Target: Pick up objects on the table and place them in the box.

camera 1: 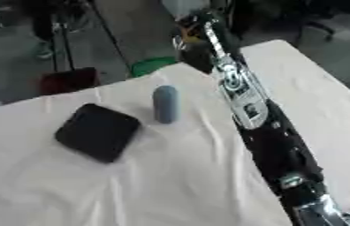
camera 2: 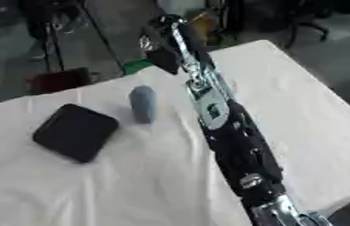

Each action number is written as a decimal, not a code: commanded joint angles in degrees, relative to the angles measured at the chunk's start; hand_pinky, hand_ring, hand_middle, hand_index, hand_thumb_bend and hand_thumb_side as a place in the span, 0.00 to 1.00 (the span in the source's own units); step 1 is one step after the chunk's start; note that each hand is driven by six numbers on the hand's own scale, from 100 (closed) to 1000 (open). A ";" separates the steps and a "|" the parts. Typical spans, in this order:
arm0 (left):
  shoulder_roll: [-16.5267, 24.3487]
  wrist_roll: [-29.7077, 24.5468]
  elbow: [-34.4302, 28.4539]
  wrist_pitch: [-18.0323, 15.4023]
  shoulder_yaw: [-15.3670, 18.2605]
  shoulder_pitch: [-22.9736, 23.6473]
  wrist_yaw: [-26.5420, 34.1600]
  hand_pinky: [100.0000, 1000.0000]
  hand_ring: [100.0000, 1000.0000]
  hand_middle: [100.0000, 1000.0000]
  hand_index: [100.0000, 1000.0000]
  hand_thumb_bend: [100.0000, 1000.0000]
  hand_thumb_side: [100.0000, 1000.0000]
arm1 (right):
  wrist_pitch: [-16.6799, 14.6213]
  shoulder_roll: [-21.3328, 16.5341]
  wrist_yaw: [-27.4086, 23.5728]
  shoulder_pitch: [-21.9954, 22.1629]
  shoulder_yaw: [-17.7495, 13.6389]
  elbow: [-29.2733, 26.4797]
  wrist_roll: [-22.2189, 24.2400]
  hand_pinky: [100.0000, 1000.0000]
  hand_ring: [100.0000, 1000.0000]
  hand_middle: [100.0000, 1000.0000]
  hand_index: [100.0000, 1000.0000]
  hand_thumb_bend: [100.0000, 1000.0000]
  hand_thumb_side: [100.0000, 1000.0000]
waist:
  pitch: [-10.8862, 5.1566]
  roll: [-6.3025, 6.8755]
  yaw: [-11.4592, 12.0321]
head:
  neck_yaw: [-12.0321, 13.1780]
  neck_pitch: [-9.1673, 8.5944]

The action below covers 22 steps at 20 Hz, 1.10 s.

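Table: white cloth-covered table (camera 1: 170, 194) carries both things.
Black square pad (camera 1: 97, 131): nearest, lying flat at left.
Grey-blue cylinder (camera 1: 165, 103): just behind the pad, long axis upright.
Right arm (camera 1: 263, 128): stretches past the cylinder's right side.
Robot hand (camera 2: 165, 49): beyond the far table edge, dark; whether its fingers are curled or holding anything, I cannot tell.
Views: neither shows a box; the left eye view sets the hand clearer of the cylinder.

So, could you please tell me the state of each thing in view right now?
Black flat square pad: lying flat on the white cloth, untouched.
Grey-blue rounded cylinder: standing on the cloth, beside the pad, apart.
White tablecloth: wrinkled.
Right hand: stretched past the table's far edge, fingers unclear.
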 commanded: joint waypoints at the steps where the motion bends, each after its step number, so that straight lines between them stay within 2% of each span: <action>1: 1.31 0.09 -0.71 0.03 0.65 -0.78 -0.36 0.68 0.61 0.78 0.86 0.65 0.71 | 0.08 -0.85 -0.16 -0.91 -0.40 -1.42 -0.17 0.70 0.67 0.66 0.74 0.03 0.53 | -0.70 -0.21 0.06 | -0.24 -0.22; 17: 1.47 0.06 -0.71 0.03 0.60 -0.87 -0.44 0.68 0.61 0.78 0.86 0.66 0.71 | 0.14 -0.59 0.35 -1.32 -0.36 -1.14 -0.05 0.71 0.67 0.66 0.74 0.04 0.53 | -0.74 -0.37 0.23 | -0.29 -0.14; 21: 1.45 -0.09 -0.65 0.09 0.51 -0.88 -0.52 0.68 0.61 0.78 0.86 0.66 0.71 | 1.44 0.11 3.38 -2.95 -0.43 2.19 1.68 0.73 0.70 0.69 0.77 0.06 0.54 | -0.81 -0.45 0.33 | -0.48 -0.15; 22: 1.44 -0.20 -0.64 0.11 0.47 -0.89 -0.54 0.68 0.61 0.78 0.86 0.66 0.71 | 1.88 0.41 4.71 -3.53 -0.53 3.42 2.40 0.74 0.72 0.70 0.78 0.10 0.55 | -0.83 -0.46 0.36 | -0.54 -0.17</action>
